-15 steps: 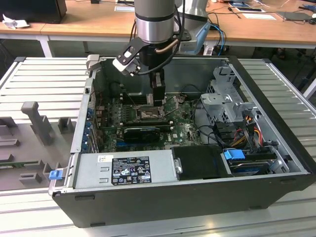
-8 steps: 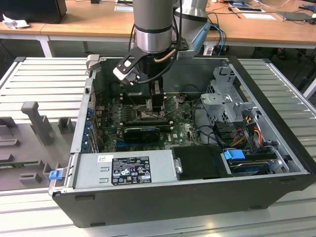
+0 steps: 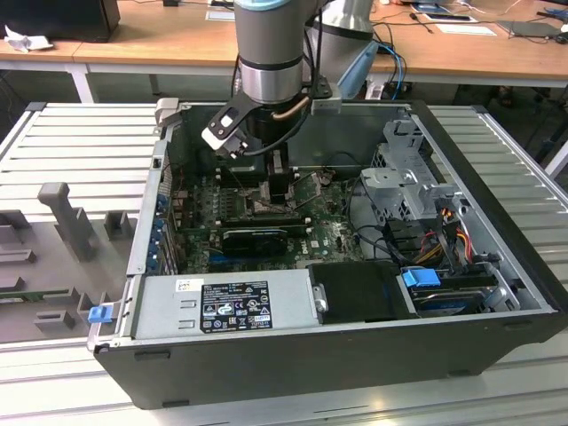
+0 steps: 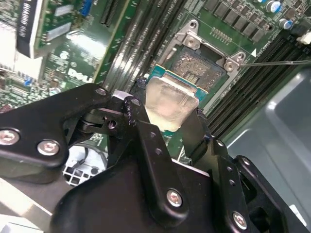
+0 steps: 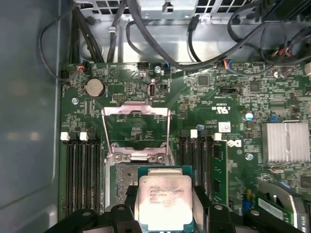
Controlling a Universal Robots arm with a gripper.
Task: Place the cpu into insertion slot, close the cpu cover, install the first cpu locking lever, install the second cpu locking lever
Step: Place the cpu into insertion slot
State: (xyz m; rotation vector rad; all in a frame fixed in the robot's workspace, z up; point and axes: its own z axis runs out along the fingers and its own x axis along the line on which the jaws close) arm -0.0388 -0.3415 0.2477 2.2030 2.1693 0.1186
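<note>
Arm wrist (image 3: pixel 271 53): grey metal cylinder; pale blue ring at one end; dark band at the other
Side module (image 3: pixel 224 127): black block with a white face
Cables: tan cable (image 3: pixel 286 108); black cable (image 3: pixel 266 149), looped
Gripper (image 4: pixel 170 109): matte black linkage bars; rounded ends
Screws (image 4: pixel 48 147): silver, socket-headed; set at the pivots
Fingers (image 4: pixel 150 145): narrow, black; a row of small holes along each

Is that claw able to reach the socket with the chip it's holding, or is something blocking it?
Probably yes. The gripper is shut on the cpu close above the insertion slot, and the cpu cover stands flipped open, leaving the slot bare.
</note>
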